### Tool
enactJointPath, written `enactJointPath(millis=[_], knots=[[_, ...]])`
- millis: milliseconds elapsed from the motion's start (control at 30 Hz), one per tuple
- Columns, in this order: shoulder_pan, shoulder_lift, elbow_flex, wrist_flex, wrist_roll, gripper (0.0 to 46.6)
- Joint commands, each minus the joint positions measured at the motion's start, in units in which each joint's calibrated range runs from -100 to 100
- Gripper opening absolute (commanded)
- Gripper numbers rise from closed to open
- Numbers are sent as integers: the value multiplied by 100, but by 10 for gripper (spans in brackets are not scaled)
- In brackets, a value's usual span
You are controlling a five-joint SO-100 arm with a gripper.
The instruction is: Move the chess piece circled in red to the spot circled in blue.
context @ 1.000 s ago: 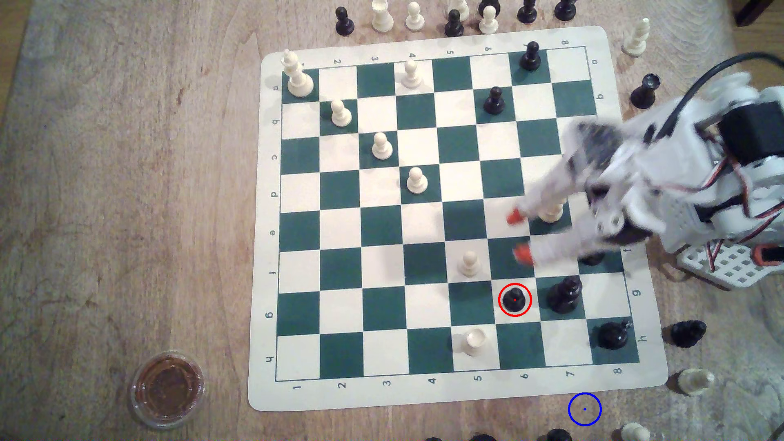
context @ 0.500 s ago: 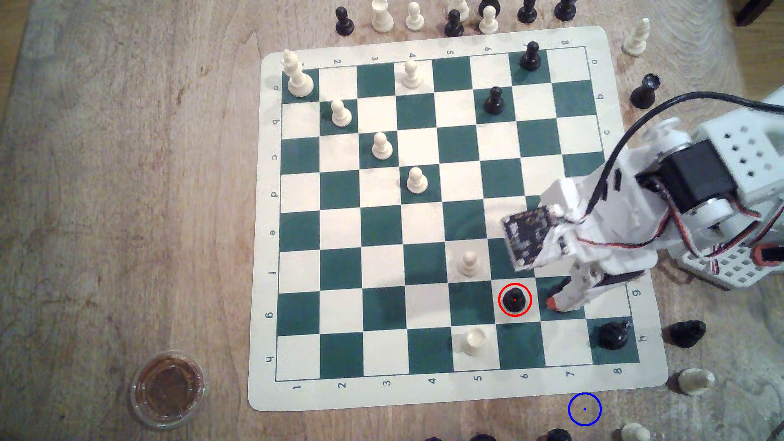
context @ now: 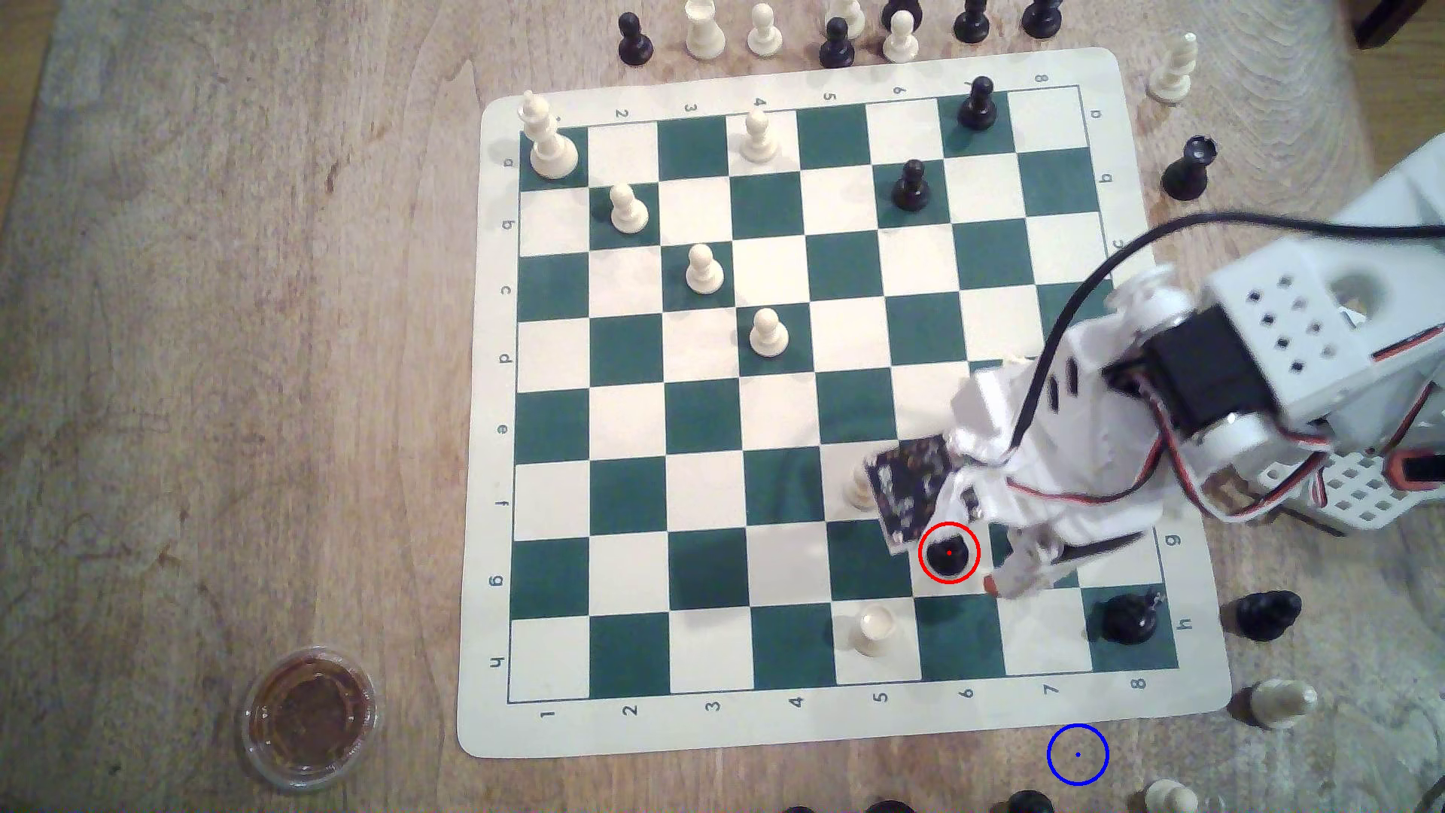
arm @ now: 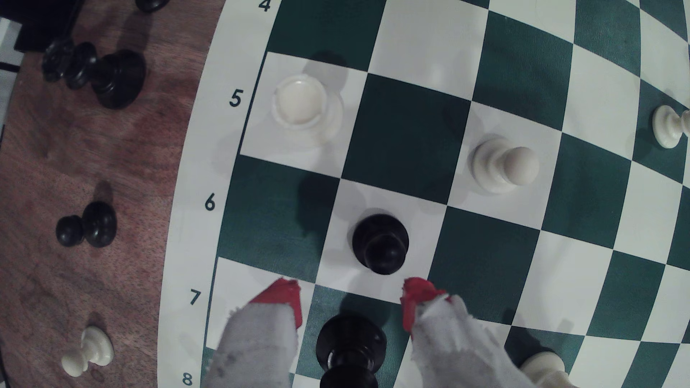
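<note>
Hovering spread-open, the red-tipped white gripper (arm: 351, 298) nears the small glossy black pawn (arm: 380, 242) on file "6", row "g".

The exterior view looks steeply down from above on the whole chessboard (context: 782, 406) and the wooden table (context: 234, 391) around it, while the wrist view looks down from close above the board, both sharing the squares around the black pawn (context: 948, 553) (arm: 380, 242).

Warm, even light gives soft shadows; the arm (context: 1134, 438) blurs in the exterior view, and the wrist view bends the chessboard (arm: 485, 112) outward.
</note>
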State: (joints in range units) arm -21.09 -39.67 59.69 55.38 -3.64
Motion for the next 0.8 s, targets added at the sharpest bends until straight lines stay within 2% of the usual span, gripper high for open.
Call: enactJointPath(millis=[0,133,767], knots=[[1,275,-466,-190,0,144],[32,376,-412,-231,29,162],[40,1149,-647,-788,142,110]])
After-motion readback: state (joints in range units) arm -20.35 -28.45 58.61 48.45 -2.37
